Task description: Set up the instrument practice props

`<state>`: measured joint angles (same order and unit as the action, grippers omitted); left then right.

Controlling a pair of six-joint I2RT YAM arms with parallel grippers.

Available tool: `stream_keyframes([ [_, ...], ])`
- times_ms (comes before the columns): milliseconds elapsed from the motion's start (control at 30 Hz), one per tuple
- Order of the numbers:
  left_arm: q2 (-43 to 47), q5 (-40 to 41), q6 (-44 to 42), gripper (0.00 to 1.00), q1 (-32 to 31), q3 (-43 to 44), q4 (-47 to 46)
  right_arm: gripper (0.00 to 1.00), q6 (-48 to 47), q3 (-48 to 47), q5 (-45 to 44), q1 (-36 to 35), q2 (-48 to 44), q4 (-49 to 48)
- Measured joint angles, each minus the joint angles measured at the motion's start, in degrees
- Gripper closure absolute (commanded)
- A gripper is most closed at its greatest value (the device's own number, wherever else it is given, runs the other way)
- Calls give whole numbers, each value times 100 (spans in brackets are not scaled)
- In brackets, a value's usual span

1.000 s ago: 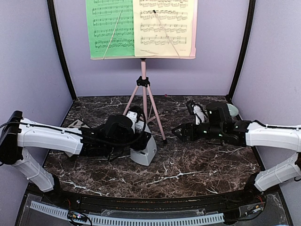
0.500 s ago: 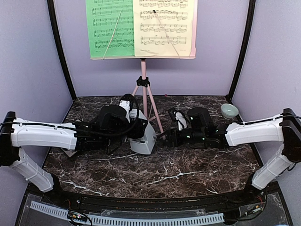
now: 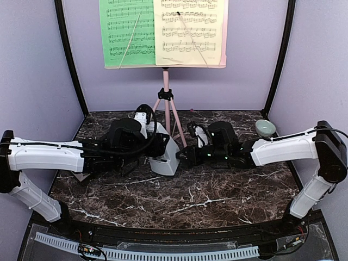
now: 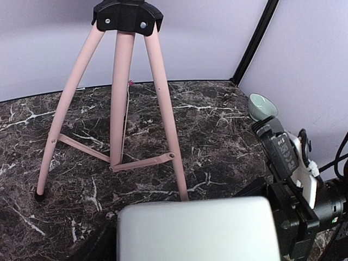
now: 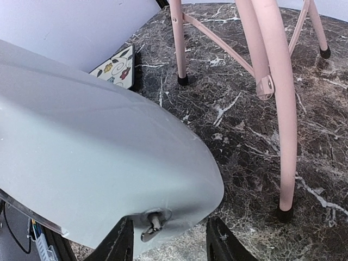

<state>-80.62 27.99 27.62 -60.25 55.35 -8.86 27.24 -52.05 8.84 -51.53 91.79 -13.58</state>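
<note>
Left fingers closed on the light-grey pyramid metronome, whose pale flat face fills the span between them in the left wrist view; only one dark finger shows, set against the face's left edge. Right fingers parted, standing astride the metronome's lower edge where a small metal pin projects; one finger lies against the grey body and the other stands clear of it, so no grip is made. The two arms meet from opposite sides at the metronome, which sits just in front of the legs of the pink tripod music stand, close to its nearest foot; whether it rests on the dark marbled tabletop cannot be told. On the stand's desk, the green sheet occupies the left half and the pale yellow sheet the right, their edges meeting. A small pale green bowl stands well to the right of the stand, by the wall. A floral tile lies flat to the stand's left, beyond the metronome.
</note>
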Motion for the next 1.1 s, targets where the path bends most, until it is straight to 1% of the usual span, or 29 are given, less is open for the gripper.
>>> stream_keyframes([
  [67, 42, -4, 2, 93, 4, 0, -2, 47, -20, 0, 35, 0, 24, 48],
  [100, 68, -4, 4, 94, 15, 0, -4, 49, -39, 0, 59, 0, 24, 57],
  [200, 105, -2, 4, 94, 31, 0, -9, 55, -76, 0, 129, -11, 24, 35],
  [300, 109, -9, 4, 95, 31, 0, -11, 65, -125, 0, 142, -35, 24, 37],
  [533, 109, -79, 0, 96, 59, -2, -39, 78, -153, 0, 13, -55, 24, -9],
  [733, 109, -149, -2, 97, 90, -13, -46, 94, -164, 0, 15, -61, 24, -74],
  [833, 109, -168, -31, 98, 92, -33, -52, 100, -168, 0, 13, -61, 24, -55],
  [1100, 142, -240, -107, 99, 101, -175, -310, 100, -26, 11, 39, -37, -44, 24],
])
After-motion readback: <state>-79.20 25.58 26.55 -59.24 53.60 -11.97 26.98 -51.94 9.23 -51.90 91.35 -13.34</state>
